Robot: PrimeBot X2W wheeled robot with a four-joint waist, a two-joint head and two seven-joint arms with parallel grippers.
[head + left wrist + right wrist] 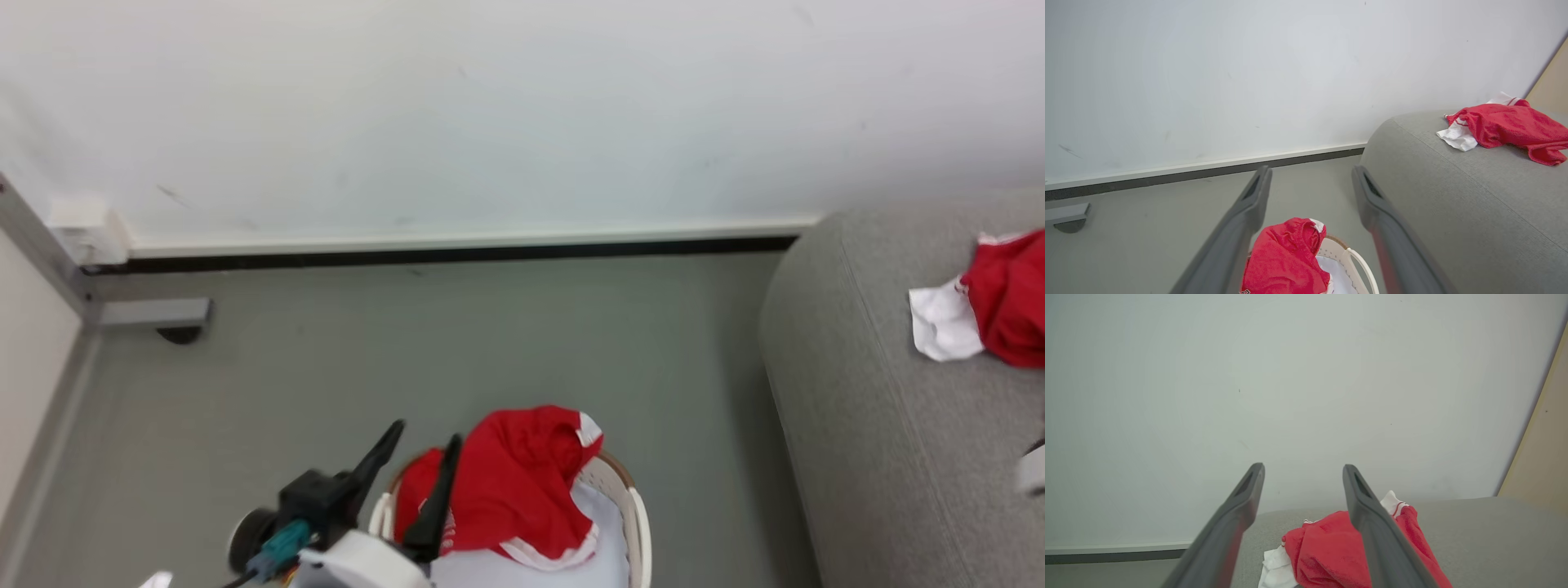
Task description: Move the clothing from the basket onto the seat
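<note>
- Your head view looks forward and down from above: floor (408, 351) and wall (490, 106) ahead, the basket (639, 523) near its bottom edge, the seat (857, 425) at its right.
- Your left wrist view looks along the left gripper (1311, 175) from just above the basket, facing the wall.
- Your right wrist view looks along the right gripper (1303, 469), close over the seat, facing the wall.
- All three share the wall, the seat and the red clothing (1008, 298) lying on it; head and left wrist views also share the basket.

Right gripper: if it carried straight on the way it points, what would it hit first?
Probably the white wall: the open right gripper points above the red clothing lying on the seat, and nothing else shows ahead. Depth is hard to judge.
</note>
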